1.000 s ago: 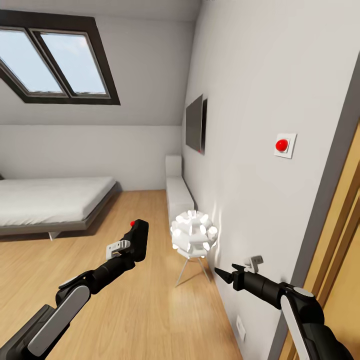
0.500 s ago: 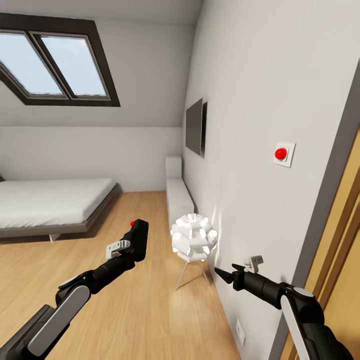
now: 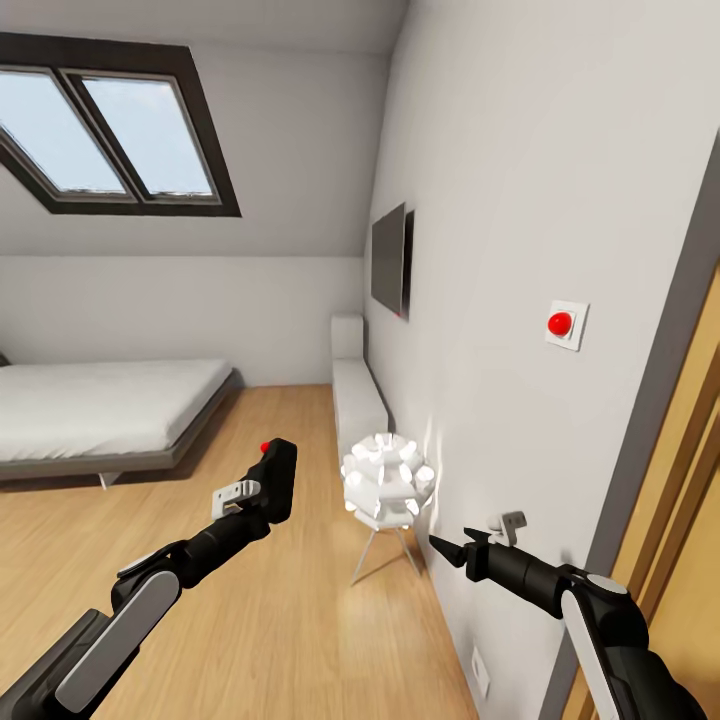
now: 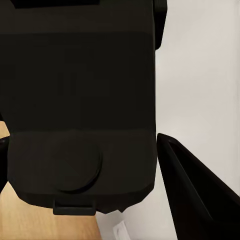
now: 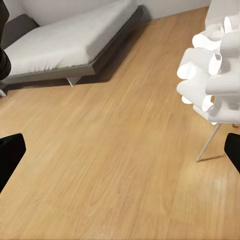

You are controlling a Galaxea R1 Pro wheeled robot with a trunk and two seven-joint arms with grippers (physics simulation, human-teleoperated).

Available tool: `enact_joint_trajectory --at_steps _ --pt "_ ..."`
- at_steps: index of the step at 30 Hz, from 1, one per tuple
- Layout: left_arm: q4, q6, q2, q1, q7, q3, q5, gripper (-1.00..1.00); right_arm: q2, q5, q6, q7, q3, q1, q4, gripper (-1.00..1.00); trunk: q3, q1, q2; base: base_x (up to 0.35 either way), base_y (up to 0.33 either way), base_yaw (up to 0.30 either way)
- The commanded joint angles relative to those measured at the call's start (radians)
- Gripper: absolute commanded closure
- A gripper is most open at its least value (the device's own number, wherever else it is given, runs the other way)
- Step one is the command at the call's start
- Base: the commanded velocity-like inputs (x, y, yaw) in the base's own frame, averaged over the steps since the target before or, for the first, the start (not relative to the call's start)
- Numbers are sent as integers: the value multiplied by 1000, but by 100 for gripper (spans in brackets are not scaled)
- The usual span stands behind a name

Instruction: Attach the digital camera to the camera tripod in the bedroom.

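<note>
Holding the digital camera (image 3: 277, 482), the left hand (image 3: 262, 497) is raised over the wood plank floor (image 3: 250, 620) in the middle of the head view. Camera body black, upright, red button on its upper edge. Left wrist view: camera body (image 4: 82, 100) sits between the two dark fingers (image 4: 195, 195), one finger plain at its side, the other only a sliver at the frame edge; contact on that side probably there, but too little shows to be sure.

Right hand (image 3: 447, 551) extended low, close to the light grey wall (image 3: 520, 200). Head view shows a dark pointed tip only. Right wrist view: the two fingertips (image 5: 10, 155) lie at opposite edges of the frame with open floor between them, so jaws spread wide, nothing held.

Room: grey bed (image 3: 100, 405) on a dark frame, well apart from both hands. Skylight window (image 3: 110, 125) in the sloped ceiling above it. Dark flat panel (image 3: 390, 255) mounted on the wall. White sculptural lamp (image 3: 388, 480) on thin metal legs, standing just beside the wall, between the two hands in the head view. White plate with red button (image 3: 562, 322) on the wall. Wood door frame (image 3: 685, 480) at the right edge.
</note>
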Motion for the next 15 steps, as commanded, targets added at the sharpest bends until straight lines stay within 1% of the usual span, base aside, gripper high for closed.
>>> enact_joint_trajectory --at_steps 1,15 --pt "-2 2 1 -1 7 -2 9 100 0 -8 8 0 -1 -1 0 -100 2 -4 7 0 0 0" --pt "-2 2 1 -1 8 -2 5 100 1 -7 8 0 -1 0 0 -100 46 -58 105 0 0 0"
